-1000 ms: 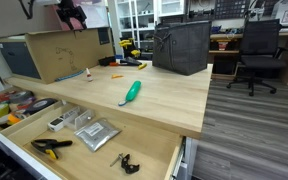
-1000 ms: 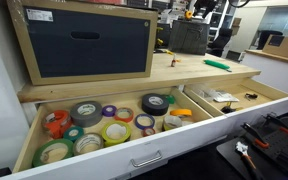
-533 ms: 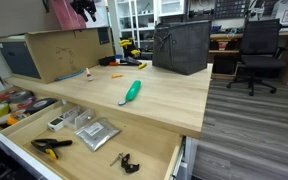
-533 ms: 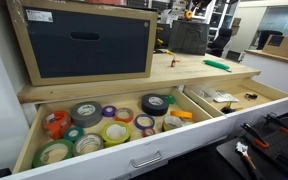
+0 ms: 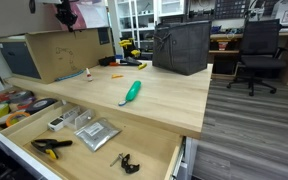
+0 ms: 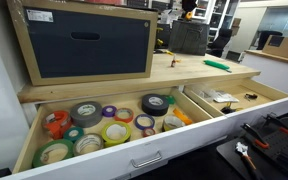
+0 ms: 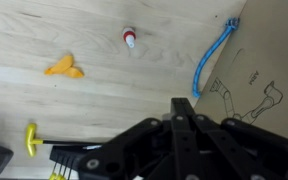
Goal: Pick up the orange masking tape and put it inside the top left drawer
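Masking tape point(image 7: 64, 67), orange, at ten o'clock, is looking light and stiff; I'm judging rim-pinching best, gripper point(image 7: 184, 108) sitting clenched, empty.

Broad bare room is left on the surface point(image 5: 174, 100) around the teal-handled tool point(image 5: 131, 92). The far left is blocked by a cardboard box point(image 5: 54, 52), the far side by a dark bin point(image 5: 181, 46). The top left drawer point(image 6: 104, 162) is crowded with tape rolls point(image 6: 114, 131).

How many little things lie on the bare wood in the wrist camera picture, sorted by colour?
Yellow: 2 (yellow-orange piece, yellow T-shaped pin)
Red and white: 1 (small bottle)
Blue: 1 (blue cable)
Total: 4
A yellow bit at the bottom edge is too hidden to count.
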Controlling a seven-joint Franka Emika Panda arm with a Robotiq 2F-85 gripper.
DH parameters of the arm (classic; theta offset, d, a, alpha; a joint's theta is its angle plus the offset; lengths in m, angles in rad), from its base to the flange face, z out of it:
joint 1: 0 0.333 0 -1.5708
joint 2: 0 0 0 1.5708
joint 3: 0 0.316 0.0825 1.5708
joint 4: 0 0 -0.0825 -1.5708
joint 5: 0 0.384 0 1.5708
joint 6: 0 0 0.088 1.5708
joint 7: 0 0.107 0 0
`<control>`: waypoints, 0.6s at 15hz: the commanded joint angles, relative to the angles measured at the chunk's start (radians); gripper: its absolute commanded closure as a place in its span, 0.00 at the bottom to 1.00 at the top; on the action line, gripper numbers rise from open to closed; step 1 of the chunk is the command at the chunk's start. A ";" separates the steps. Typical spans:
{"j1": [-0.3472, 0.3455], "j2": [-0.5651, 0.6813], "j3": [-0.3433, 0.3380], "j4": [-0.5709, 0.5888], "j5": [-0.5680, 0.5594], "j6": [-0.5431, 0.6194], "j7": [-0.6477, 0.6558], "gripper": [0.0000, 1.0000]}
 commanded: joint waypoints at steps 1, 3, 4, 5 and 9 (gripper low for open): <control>0.049 -0.063 0.010 -0.137 -0.065 0.015 -0.063 0.88; 0.077 -0.109 0.016 -0.240 -0.108 0.041 -0.103 0.71; 0.086 -0.136 0.020 -0.299 -0.123 0.062 -0.128 0.64; 0.094 -0.158 0.024 -0.341 -0.139 0.080 -0.150 0.58; 0.110 -0.275 0.044 -0.527 -0.169 0.193 -0.194 0.28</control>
